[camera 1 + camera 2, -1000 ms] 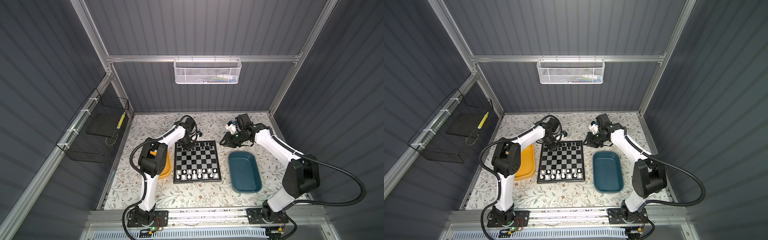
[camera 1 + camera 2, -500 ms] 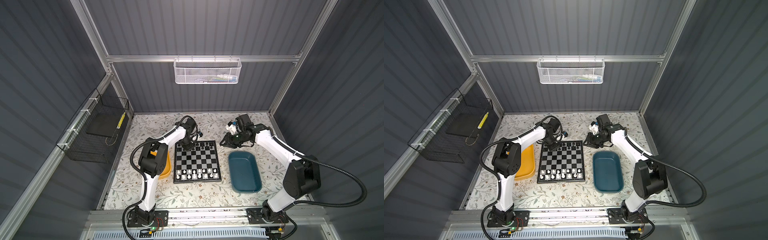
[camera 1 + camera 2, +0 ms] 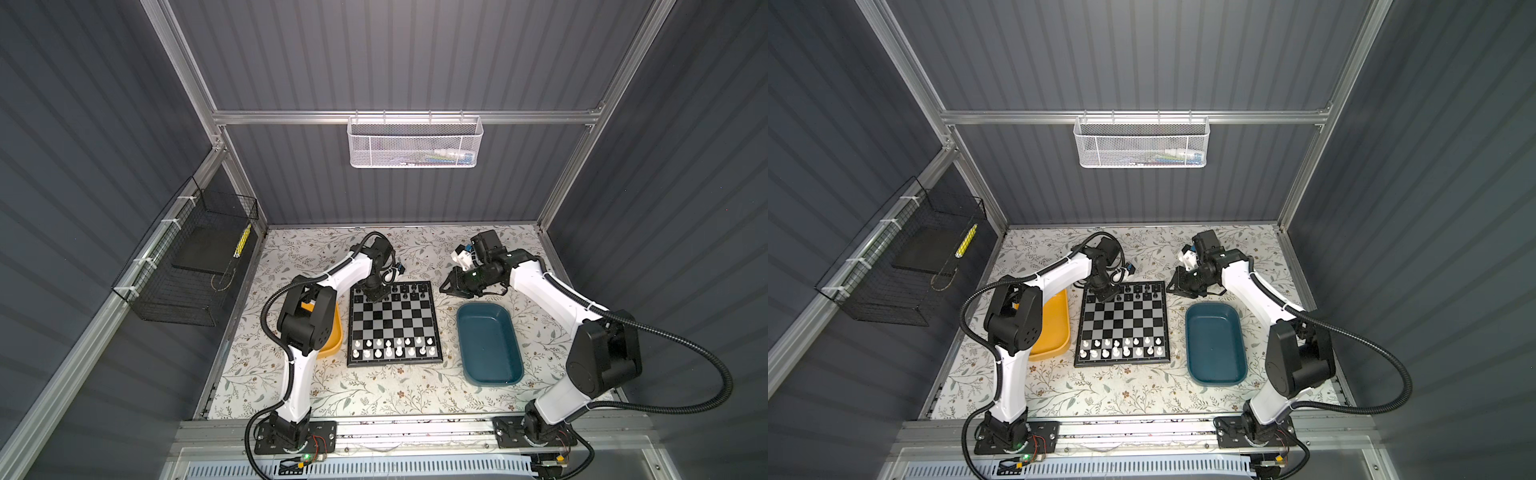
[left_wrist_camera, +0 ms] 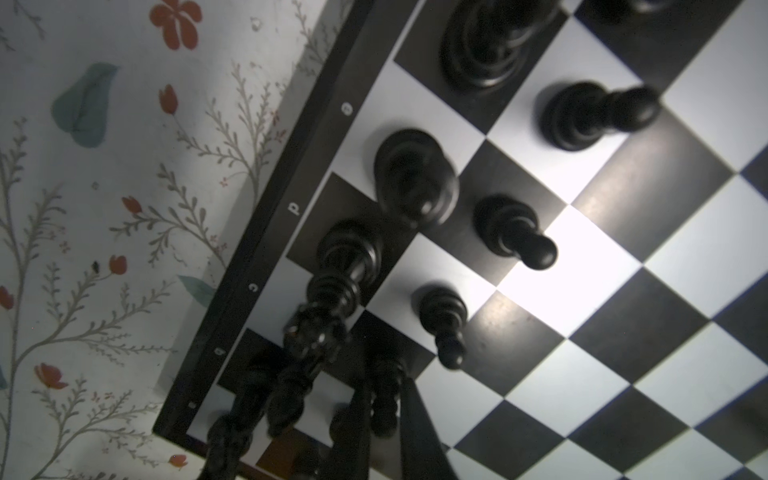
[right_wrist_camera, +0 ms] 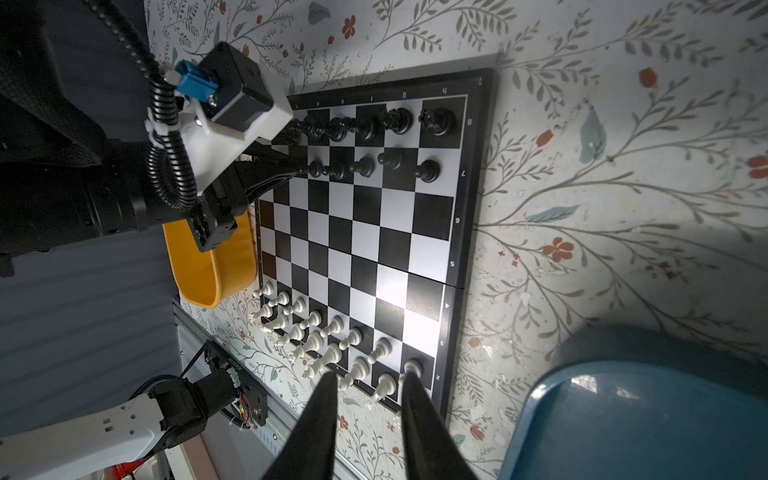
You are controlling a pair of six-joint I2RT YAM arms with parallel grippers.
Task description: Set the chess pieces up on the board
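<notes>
Lying flat in the middle of the floral surface (image 3: 374,395) in both top views, the board (image 3: 395,364) (image 3: 1121,364) carries white chess pieces (image 3: 388,352) in its 2 near rows and black chess pieces (image 3: 405,287) along its far rows. A yellow tray (image 3: 334,336) sits just left of it and a teal tray (image 3: 488,345) to its right. The left hand (image 3: 376,293) points down over the board's far left corner. The right hand (image 3: 451,286) hovers above the surface off the far right corner, on the far side of the teal tray.

The left wrist view looks down on that far left corner. The left hand's 2 fingers (image 4: 419,440) closely flank a black pawn (image 4: 384,395) in the 2nd row from the far edge; I cannot tell whether they press it or stand just clear. More black pawns stand farther along that row, with taller pieces beside them on the edge row.

The right wrist view takes in the whole board. The right hand's fingers (image 5: 324,415) are apart with nothing between them, raised clear of the pieces. The left hand reaches to the black pawn row, next to the yellow tray.
</notes>
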